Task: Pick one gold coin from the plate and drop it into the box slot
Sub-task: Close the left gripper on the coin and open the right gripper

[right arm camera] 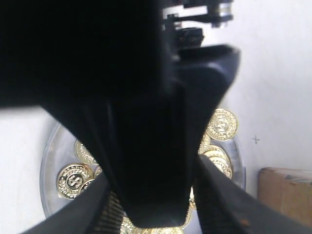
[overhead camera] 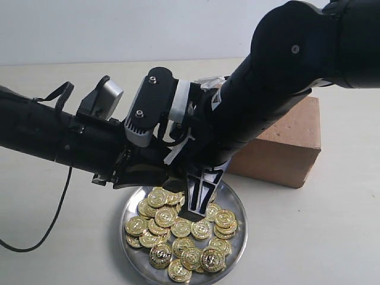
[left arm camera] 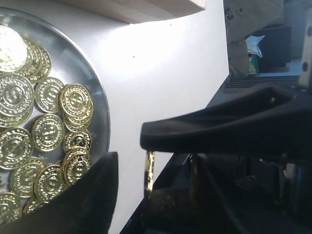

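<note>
Many gold coins (overhead camera: 178,237) fill the silver plate (overhead camera: 236,200). The brown box (overhead camera: 285,142) stands behind it, and its slot is out of view. Both grippers meet over the plate's far rim: my left gripper (overhead camera: 169,183) comes from the left, my right gripper (overhead camera: 198,202) from above. In the left wrist view one coin (left arm camera: 149,170) stands edge-on off the plate (left arm camera: 99,114), between a crossing black finger (left arm camera: 214,129) and a ribbed pad (left arm camera: 175,202). My left finger (left arm camera: 92,200) stands apart from it. A black mass hides the gap between the right fingers (right arm camera: 229,200).
Both arms cross low over the plate's back half and hide the ground between plate and box. A black cable (overhead camera: 53,219) hangs down at the left. Pale tabletop (overhead camera: 320,237) lies to the right of the plate.
</note>
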